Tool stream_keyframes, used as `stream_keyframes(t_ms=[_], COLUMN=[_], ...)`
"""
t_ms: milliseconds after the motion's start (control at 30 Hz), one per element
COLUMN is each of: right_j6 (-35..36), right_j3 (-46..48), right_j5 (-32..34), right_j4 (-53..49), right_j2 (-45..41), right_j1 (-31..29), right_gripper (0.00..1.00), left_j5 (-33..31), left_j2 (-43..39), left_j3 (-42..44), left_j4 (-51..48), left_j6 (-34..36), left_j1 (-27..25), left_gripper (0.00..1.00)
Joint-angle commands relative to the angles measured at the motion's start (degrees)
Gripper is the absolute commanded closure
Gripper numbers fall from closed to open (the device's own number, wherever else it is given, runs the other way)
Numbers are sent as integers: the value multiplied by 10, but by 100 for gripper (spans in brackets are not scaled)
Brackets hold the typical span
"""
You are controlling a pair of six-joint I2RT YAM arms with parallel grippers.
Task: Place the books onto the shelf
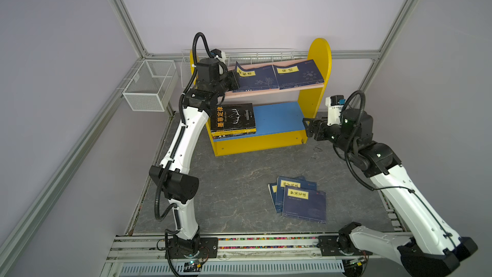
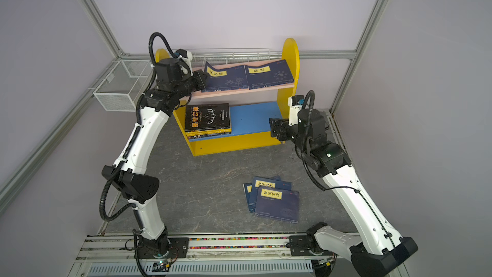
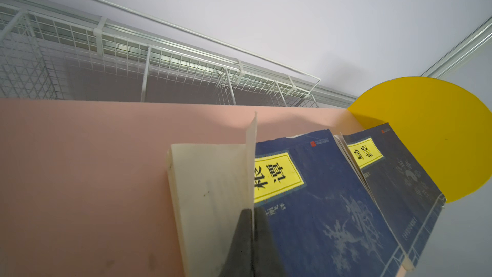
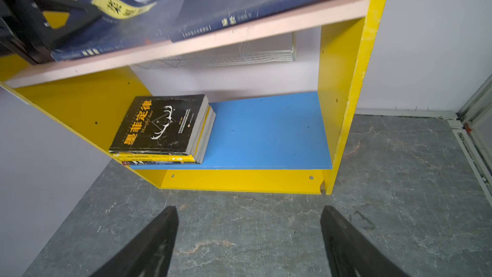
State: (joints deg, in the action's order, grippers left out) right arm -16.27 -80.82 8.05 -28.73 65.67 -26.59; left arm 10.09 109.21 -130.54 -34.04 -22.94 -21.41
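Observation:
The shelf (image 1: 319, 57) stands at the back, with a pink upper board (image 3: 80, 169) and a blue lower board (image 4: 266, 134). Two navy books lie side by side on the pink board. My left gripper (image 3: 253, 210) is shut on the lifted front cover of the left one (image 3: 319, 209), baring a pale page. The other navy book (image 1: 298, 74) rests against the yellow side panel. A black book tops a small stack (image 1: 234, 117) on the blue board. Several navy books (image 1: 300, 199) lie overlapped on the table. My right gripper (image 4: 249, 211) hangs open and empty by the shelf's right foot.
A white wire mesh basket (image 1: 149, 86) hangs on the left frame rail. A long wire basket (image 1: 261, 54) runs behind the shelf. Aluminium frame posts and grey walls close in the dark marbled table (image 1: 234, 187).

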Motion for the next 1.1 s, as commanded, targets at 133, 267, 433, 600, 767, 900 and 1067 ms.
stream_keyframes(t_ms=[133, 267, 433, 600, 767, 900, 1067], right_j6=[9, 2, -65, -145, -219, -275, -328], right_j3=[-53, -51, -12, 23, 48, 46, 43], right_j5=[-6, -23, -126, -146, -139, -126, -136], right_j4=[4, 7, 56, 131, 233, 303, 410], right_j2=[3, 0, 8, 32, 62, 105, 161], right_j1=[4, 5, -4, -44, -89, -122, -147], right_gripper=[13, 14, 16, 18, 19, 23, 25], left_j5=[-10, -31, -33, -47, -50, -50, -42], left_j2=[-18, -46, -96, -168, -221, -253, -274], left_j3=[28, 31, 97, 199, 270, 320, 354], left_j4=[-62, -57, -37, 6, 24, 50, 80], left_j6=[2, 9, -1, -14, -25, -42, -69], left_j1=[-16, -15, -15, -15, -15, -14, -15], left_gripper=[100, 100, 100, 100, 100, 100, 100])
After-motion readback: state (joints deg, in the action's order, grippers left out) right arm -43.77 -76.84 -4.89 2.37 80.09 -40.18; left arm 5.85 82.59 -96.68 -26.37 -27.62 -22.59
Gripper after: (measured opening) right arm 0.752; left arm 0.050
